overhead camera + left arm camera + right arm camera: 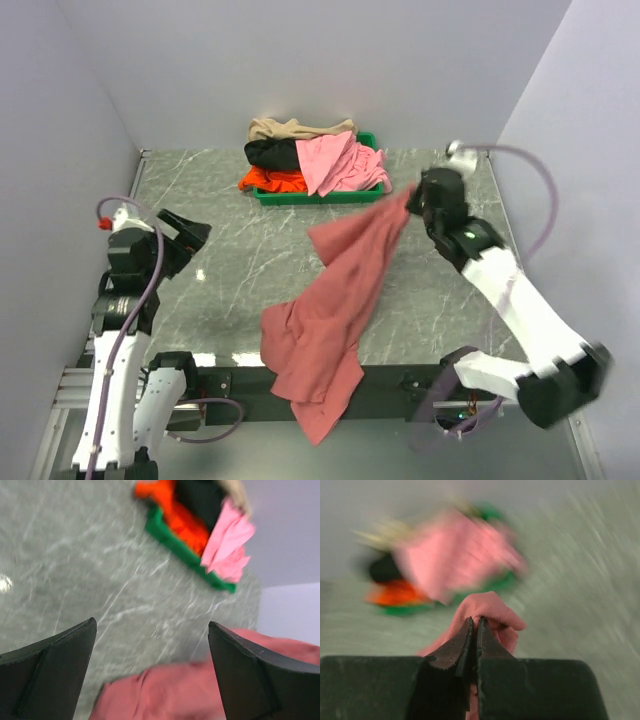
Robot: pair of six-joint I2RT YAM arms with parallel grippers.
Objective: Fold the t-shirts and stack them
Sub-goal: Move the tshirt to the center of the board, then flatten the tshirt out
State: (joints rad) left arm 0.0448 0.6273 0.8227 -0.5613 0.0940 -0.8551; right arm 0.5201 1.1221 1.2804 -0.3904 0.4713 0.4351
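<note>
My right gripper (410,200) is shut on a corner of the dusty brick-red t-shirt (335,300) and holds it up; the pinched cloth (487,611) bulges past the closed fingertips. The shirt hangs down across the table and over its near edge. It also shows low in the left wrist view (165,695). My left gripper (195,235) is open and empty, at the left, apart from the shirt. The light pink (335,160), black (270,152), bright orange-red (270,180) and tan (290,128) t-shirts lie heaped in the tray.
The shallow green tray (318,196) stands at the back centre of the grey marble table (230,250). It also shows in the left wrist view (175,542). Pale walls close in the left, back and right sides.
</note>
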